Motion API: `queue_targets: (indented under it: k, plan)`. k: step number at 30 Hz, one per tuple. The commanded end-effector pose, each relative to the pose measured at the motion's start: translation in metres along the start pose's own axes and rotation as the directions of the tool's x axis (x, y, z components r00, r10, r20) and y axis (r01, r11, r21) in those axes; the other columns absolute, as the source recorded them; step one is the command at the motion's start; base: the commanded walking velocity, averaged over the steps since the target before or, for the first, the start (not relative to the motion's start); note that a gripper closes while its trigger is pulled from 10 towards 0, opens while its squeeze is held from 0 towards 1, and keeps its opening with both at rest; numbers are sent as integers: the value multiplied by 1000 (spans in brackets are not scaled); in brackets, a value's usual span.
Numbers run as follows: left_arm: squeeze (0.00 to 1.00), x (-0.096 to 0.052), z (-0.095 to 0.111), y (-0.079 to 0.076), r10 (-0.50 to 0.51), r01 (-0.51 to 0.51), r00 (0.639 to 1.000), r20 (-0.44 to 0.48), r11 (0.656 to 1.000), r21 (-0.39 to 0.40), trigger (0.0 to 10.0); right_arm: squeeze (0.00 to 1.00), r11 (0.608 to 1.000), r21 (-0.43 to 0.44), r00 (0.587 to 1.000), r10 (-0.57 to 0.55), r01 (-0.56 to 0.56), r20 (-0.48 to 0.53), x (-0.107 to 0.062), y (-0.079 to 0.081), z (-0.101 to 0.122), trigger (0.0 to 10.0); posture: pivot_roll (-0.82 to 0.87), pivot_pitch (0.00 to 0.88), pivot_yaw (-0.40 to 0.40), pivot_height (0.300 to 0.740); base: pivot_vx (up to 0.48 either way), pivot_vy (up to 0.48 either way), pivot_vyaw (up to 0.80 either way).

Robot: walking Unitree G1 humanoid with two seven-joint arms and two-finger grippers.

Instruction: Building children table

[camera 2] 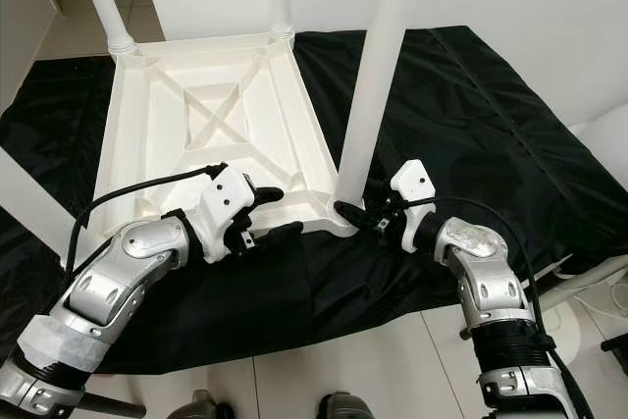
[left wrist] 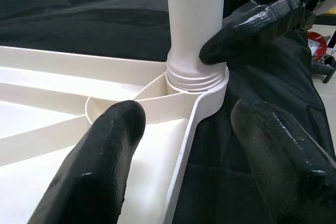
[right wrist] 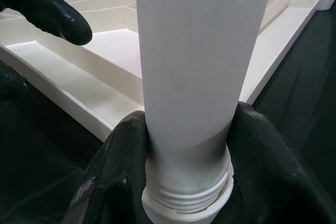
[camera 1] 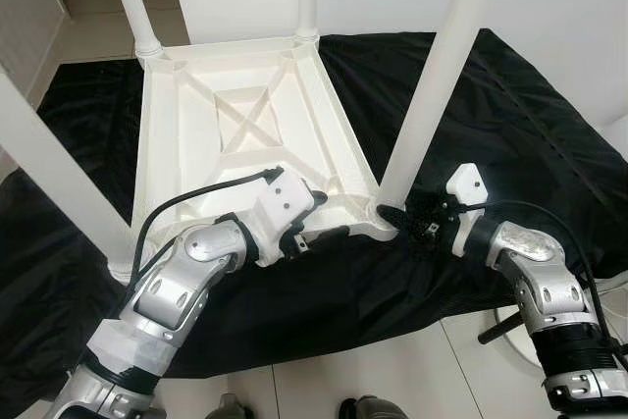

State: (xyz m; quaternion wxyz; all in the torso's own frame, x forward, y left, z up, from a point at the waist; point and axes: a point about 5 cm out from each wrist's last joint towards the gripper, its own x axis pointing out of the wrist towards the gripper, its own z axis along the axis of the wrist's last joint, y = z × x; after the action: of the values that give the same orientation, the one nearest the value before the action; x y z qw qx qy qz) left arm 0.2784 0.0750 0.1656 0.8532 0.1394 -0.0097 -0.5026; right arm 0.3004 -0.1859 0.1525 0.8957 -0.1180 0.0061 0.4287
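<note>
Table top point(camera 1: 245, 120) upside down on black cloth point(camera 1: 510, 115), legs cropped above.
Right gripper point(right wrist: 186, 129) pinches the near leg point(camera 1: 432, 85); left gripper point(left wrist: 184, 150) straddles the rim, spread.

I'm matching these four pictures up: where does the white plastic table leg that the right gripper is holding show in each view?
Left eye view: white plastic table leg, right of centre, rising from the upturned white tabletop's near corner.
Right eye view: centre.
Left wrist view: upper middle.
Right wrist view: centre, the right gripper closed around its base.
Shared landmark: threaded collar at the leg's foot.
</note>
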Motion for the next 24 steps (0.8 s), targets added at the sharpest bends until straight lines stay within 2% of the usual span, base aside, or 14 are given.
queue_targets:
  k: [1, 3, 4, 5, 10, 11, 12, 15, 16, 18, 19, 21, 24]
  plan:
    - [0, 1, 2, -7, -83, 83, 997, 8, 997, -3, 10000, 0, 998, 22, 998, 54, -54, -39, 0, 7, -11, 0, -102, 60, 18, 740, 0, 0, 0]
    - [0, 1, 2, -7, -80, 80, 997, 8, 997, -5, 10000, 0, 999, 24, 998, 44, -43, -37, -2, 7, -12, 0, -102, 63, 17, 740, 0, 0, 0]
    - [0, 1, 2, -7, -79, 79, 997, 9, 997, -6, 10000, 0, 999, 24, 999, 34, -33, -32, -3, 7, -13, 4392, -102, 64, 17, 740, 0, 0, 0]
    - [0, 1, 2, -7, -78, 78, 997, 10, 997, -6, 10000, 0, 999, 27, 999, 27, -27, -26, -3, 7, -13, 10000, -101, 66, 17, 740, 0, 0, 0]
    - [0, 1, 2, -6, -78, 78, 997, 10, 997, -6, 10000, 0, 998, 46, 999, -43, 42, 21, 0, 8, -8, 10000, -103, 69, 18, 740, 0, 0, 0]
    - [0, 0, 2, -6, -78, 78, 997, 10, 997, -6, 10000, 0, 995, 61, 996, -81, 78, 40, 1, 8, -6, 10000, -104, 71, 18, 740, 0, 0, 0]
    - [0, 0, 2, -6, -77, 77, 997, 8, 997, -6, 10000, 0, 983, 81, 984, -169, 164, 64, 3, 8, -3, 10000, -101, 72, 16, 740, 0, 0, 0]
    - [0, 0, 2, -6, -77, 77, 997, 8, 997, -6, 10000, 0, 983, 81, 984, -169, 164, 64, 3, 8, -3, 10000, -101, 72, 16, 740, 0, 0, 0]
    - [0, -1, 2, -5, -76, 76, 997, 8, 997, -6, 10000, 0, 966, 104, 967, -244, 236, 74, 5, 8, -1, 10000, -99, 73, 15, 740, 0, 0, 0]
    - [0, -1, 2, -5, -76, 76, 997, 8, 997, -6, 10000, 0, 966, 104, 967, -244, 236, 74, 5, 8, -1, 10000, -99, 73, 15, 740, 0, 0, 0]
    - [0, -1, 2, -5, -72, 73, 997, 6, 997, -7, 10000, 0, 907, 181, 912, -400, 379, 93, 8, 20, 1, 10000, -101, 74, 16, 740, 0, 0, 0]
    - [0, -1, 2, -5, -72, 73, 997, 6, 997, -7, 10000, 0, 907, 181, 912, -400, 379, 93, 8, 20, 1, 10000, -101, 74, 16, 740, 0, 0, 0]
    - [0, -1, 1, -5, -73, 73, 997, 5, 997, -11, 10000, 0, 778, 265, 796, -603, 569, 60, 11, 44, -2, 10000, -106, 77, 21, 740, 0, 0, 0]
